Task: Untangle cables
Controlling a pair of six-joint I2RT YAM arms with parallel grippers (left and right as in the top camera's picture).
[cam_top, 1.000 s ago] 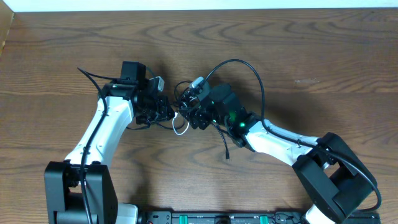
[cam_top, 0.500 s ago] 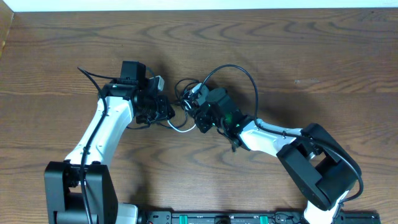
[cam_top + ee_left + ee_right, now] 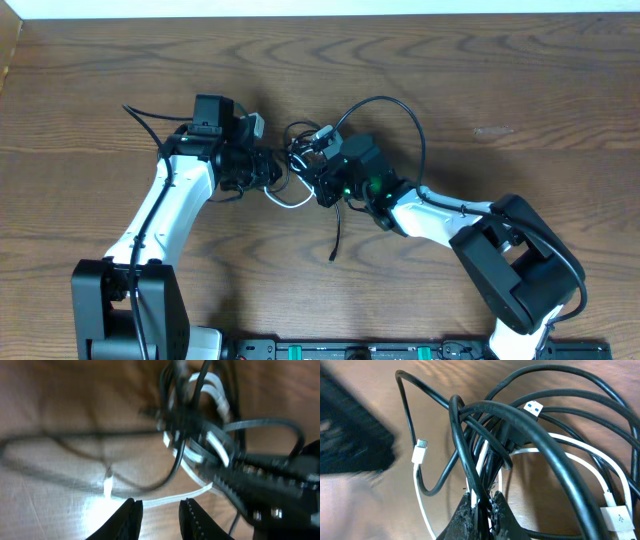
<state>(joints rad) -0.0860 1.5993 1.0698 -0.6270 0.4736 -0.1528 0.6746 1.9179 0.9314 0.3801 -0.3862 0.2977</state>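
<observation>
The cables (image 3: 298, 147) lie in a knot at mid-table, between my two grippers. A white cable (image 3: 290, 201) loops out toward the front, a long black one (image 3: 415, 130) arcs to the right, and a black tail (image 3: 336, 235) trails forward. My right gripper (image 3: 482, 496) is shut on a black strand and a white strand at the bottom of the tangle (image 3: 520, 425). My left gripper (image 3: 161, 502) stands slightly open with nothing between its fingers. The white cable (image 3: 165, 500) runs just past its tips.
Loose plugs stick out of the knot: a blue-tongued USB plug (image 3: 534, 407), a small white plug (image 3: 421, 450) and a white USB plug (image 3: 615, 517). Thick black cords (image 3: 150, 130) run along both arms. The brown wooden table (image 3: 520, 90) surrounds the knot.
My right gripper has shut on strands of the knot. The black tail at the front has swung left. My left gripper has edged a little toward the knot.
</observation>
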